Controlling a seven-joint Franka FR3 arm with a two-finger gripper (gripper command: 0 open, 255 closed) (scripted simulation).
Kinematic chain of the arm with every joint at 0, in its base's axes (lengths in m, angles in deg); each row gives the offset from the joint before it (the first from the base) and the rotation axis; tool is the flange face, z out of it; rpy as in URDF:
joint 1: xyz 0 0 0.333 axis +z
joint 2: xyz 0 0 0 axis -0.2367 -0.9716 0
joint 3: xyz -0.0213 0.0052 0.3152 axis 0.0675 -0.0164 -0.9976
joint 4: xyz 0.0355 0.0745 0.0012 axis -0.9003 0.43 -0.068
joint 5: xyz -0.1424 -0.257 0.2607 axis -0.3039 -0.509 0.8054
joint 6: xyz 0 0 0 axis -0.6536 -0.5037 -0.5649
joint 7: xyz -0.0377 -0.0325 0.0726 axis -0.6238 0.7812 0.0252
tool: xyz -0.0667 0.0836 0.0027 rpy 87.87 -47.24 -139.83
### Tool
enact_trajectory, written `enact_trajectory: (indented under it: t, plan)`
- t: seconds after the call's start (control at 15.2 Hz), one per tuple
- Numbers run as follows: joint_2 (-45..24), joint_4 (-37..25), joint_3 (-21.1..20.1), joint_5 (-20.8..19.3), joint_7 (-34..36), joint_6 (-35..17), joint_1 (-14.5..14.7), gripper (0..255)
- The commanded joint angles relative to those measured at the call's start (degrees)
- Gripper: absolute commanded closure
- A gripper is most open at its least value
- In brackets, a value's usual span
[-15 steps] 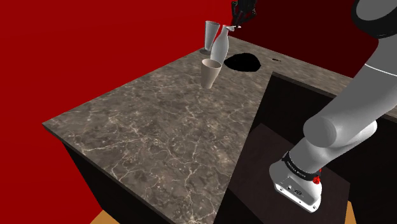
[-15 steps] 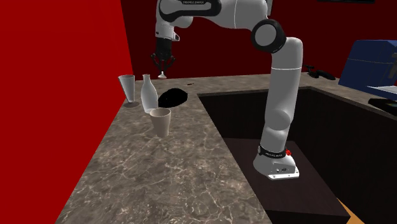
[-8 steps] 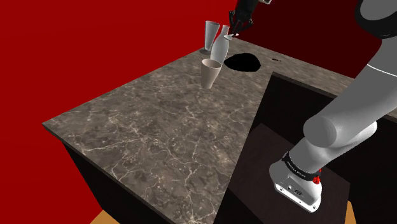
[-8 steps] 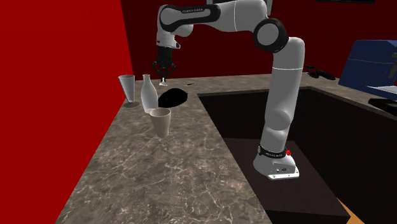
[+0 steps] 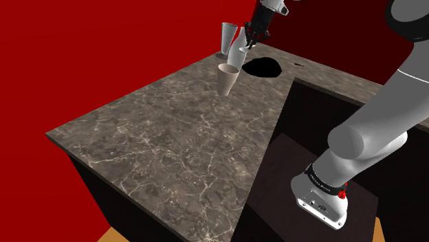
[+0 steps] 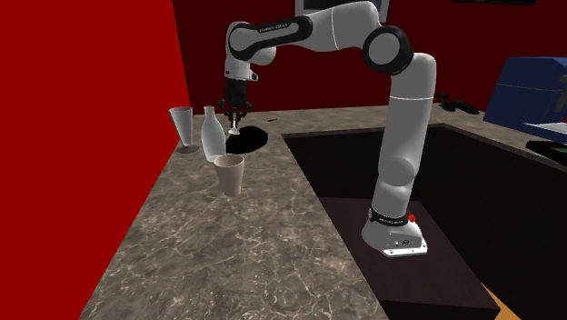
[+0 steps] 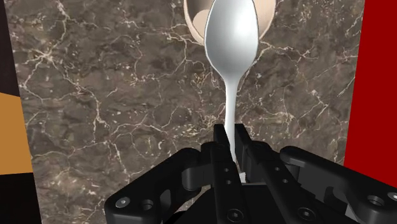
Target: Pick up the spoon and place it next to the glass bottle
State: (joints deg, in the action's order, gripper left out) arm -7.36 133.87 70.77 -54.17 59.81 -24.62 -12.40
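Note:
My gripper (image 7: pixel 230 136) is shut on the thin handle of a white spoon (image 7: pixel 232 38), whose bowl points away from the hand toward the marble counter (image 7: pixel 114 95). In the second exterior view the gripper (image 6: pixel 235 115) hangs just above the counter with the spoon (image 6: pixel 235 126) under it, close to the right of the pale bottle (image 6: pixel 212 135). In the shoulder view the gripper (image 5: pixel 249 39) sits right beside the bottle (image 5: pixel 237 56). A tan cup (image 7: pixel 194 16) lies behind the spoon's bowl.
A tall glass (image 6: pixel 183 126) stands left of the bottle and the tan cup (image 6: pixel 229 174) stands in front of it. A black patch (image 6: pixel 247 138) marks the counter beneath the gripper. A dark recess (image 6: pixel 382 182) holds the stand. A red wall (image 6: pixel 82 109) backs the counter.
The gripper has come down with the spoon from well above the counter to just over it, ending closer to the bottle. The bottle, glass and cup have not moved.

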Motion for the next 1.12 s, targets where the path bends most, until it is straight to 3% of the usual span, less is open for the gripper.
enact_trajectory:
  t: [0.0, 1.06]
  plan:
    - [0.0, 1.5, 0.0, 0.1, -0.4, -1.5, 0.0, 255]
    - [-2.0, 11.4, -0.2, 0.7, -2.5, -13.2, 0.2, 255]
